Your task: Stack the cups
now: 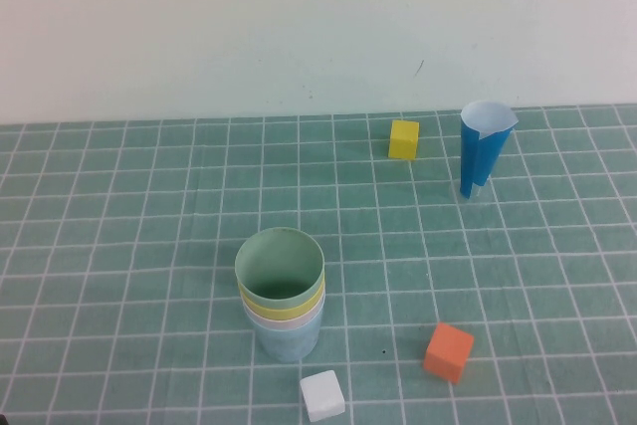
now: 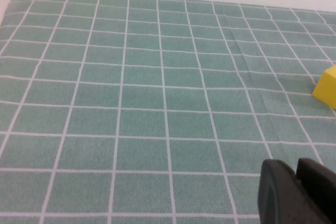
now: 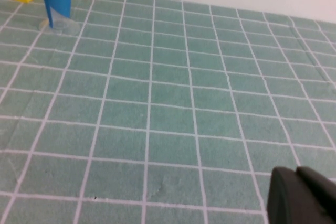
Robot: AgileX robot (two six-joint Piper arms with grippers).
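The cups [image 1: 281,296] stand as one nested stack on the green grid mat [image 1: 119,246]: green innermost and uppermost, then yellow, pink, and light blue at the bottom. The stack is upright, mouth up, its long axis vertical with perhaps a slight lean.

All four cups appear nested, so in my judgement the stacking is complete; what remains is at most a check that the arms are clear.

Measured from the stack: a white cube [image 1: 322,395] lies just beside its base on the near side, an orange cube [image 1: 449,351] near on the right, a yellow cube [image 1: 403,139] well apart toward the wall, and a blue cone cup [image 1: 484,149] further right of that cube.

The left gripper [image 2: 296,192] and right gripper [image 3: 302,198] are absent from the high view; each wrist view shows its gripper high over bare mat, away from the stack. Each pair of jaws looks drawn together, gripping nothing.
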